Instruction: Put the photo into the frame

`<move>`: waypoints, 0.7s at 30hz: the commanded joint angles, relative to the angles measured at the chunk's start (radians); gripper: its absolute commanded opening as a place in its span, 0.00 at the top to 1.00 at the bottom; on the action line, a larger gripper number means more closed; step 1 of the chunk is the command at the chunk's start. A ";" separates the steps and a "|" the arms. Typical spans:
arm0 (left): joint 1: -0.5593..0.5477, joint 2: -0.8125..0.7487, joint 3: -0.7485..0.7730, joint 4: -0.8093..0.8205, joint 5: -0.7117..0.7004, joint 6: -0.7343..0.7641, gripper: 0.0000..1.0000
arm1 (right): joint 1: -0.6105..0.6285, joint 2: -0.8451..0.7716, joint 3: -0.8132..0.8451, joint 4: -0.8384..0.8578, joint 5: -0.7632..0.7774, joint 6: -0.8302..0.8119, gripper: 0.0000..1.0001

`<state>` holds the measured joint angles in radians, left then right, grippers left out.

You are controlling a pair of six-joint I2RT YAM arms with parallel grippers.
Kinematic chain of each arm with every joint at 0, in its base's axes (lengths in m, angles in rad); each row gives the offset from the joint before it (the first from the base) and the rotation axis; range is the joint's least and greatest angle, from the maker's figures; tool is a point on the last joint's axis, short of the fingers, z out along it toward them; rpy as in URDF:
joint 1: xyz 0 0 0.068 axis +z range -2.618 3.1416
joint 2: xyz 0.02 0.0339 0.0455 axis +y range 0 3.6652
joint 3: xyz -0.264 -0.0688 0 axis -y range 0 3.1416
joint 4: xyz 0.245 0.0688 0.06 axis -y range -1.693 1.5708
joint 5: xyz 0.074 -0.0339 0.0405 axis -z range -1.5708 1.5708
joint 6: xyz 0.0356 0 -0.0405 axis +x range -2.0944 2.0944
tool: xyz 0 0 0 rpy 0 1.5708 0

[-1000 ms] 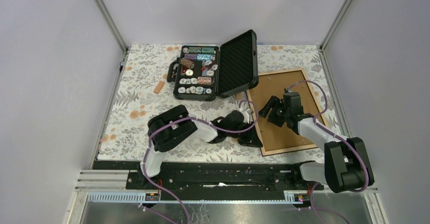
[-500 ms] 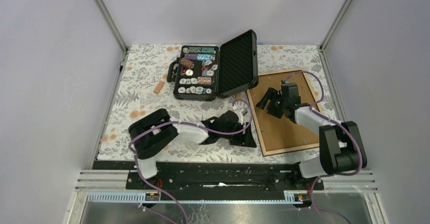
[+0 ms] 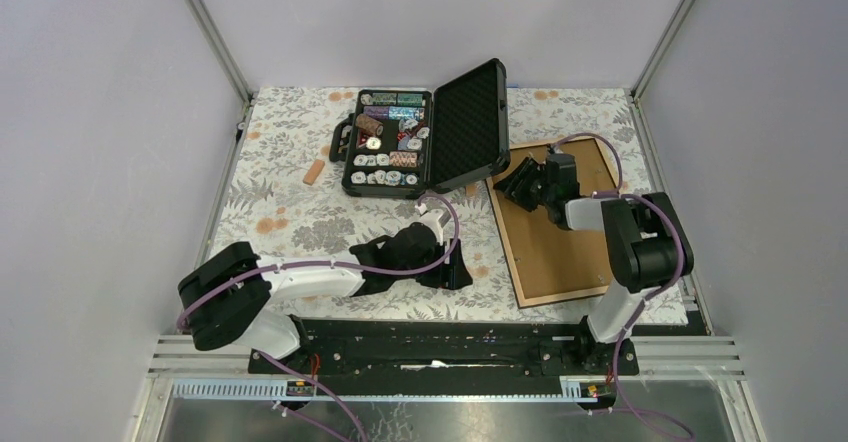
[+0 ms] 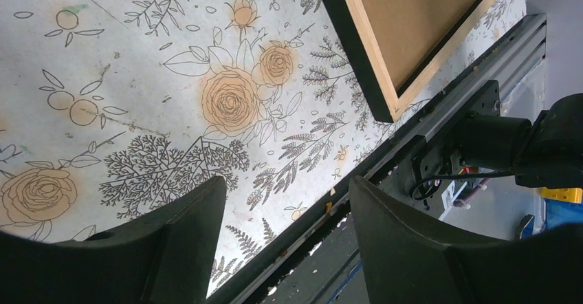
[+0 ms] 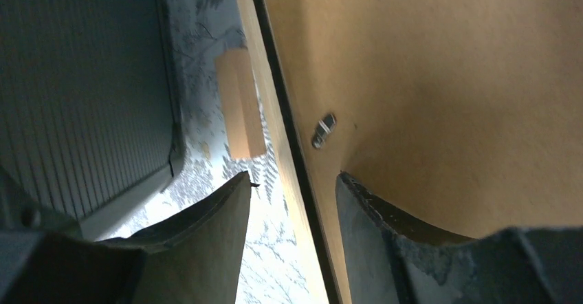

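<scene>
Brown-backed frame (image 3: 556, 247) lies flat; left tool (image 4: 285, 188) spread, right tool (image 5: 292, 181) seemingly spread astride its edge.

- Top view: high, behind, looking down on the floral-printed table (image 3: 270, 202);
- left wrist: low, near, sharing the light-wood brown-backed frame (image 4: 412, 22) corner;
- right wrist: closest, on that frame's edge.

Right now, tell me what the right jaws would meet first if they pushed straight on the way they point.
The frame: the right gripper straddles its light wood rail, jaws apart, so the rail comes first, though depth is hard to judge.
</scene>
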<state>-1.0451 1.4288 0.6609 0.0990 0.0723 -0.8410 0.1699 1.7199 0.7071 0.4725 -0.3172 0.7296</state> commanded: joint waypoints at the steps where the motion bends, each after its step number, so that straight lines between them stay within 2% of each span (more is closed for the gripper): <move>1: 0.003 -0.029 -0.010 0.020 -0.026 0.016 0.29 | 0.002 0.074 0.059 0.098 -0.003 0.033 0.43; 8: 0.005 0.017 -0.033 0.115 0.044 -0.009 0.29 | 0.005 0.142 0.111 0.068 -0.028 0.015 0.43; 14: 0.016 0.043 -0.045 0.153 0.079 -0.026 0.29 | 0.005 0.136 0.151 -0.042 -0.012 -0.080 0.35; 19: 0.035 0.058 -0.041 0.156 0.085 -0.036 0.29 | 0.005 0.200 0.228 -0.078 -0.134 -0.127 0.33; 21: 0.066 0.067 -0.044 0.182 0.111 -0.059 0.29 | 0.005 0.235 0.254 -0.099 -0.198 -0.130 0.36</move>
<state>-1.0203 1.4776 0.6189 0.1932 0.1398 -0.8669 0.1699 1.8812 0.9028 0.4637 -0.4091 0.6624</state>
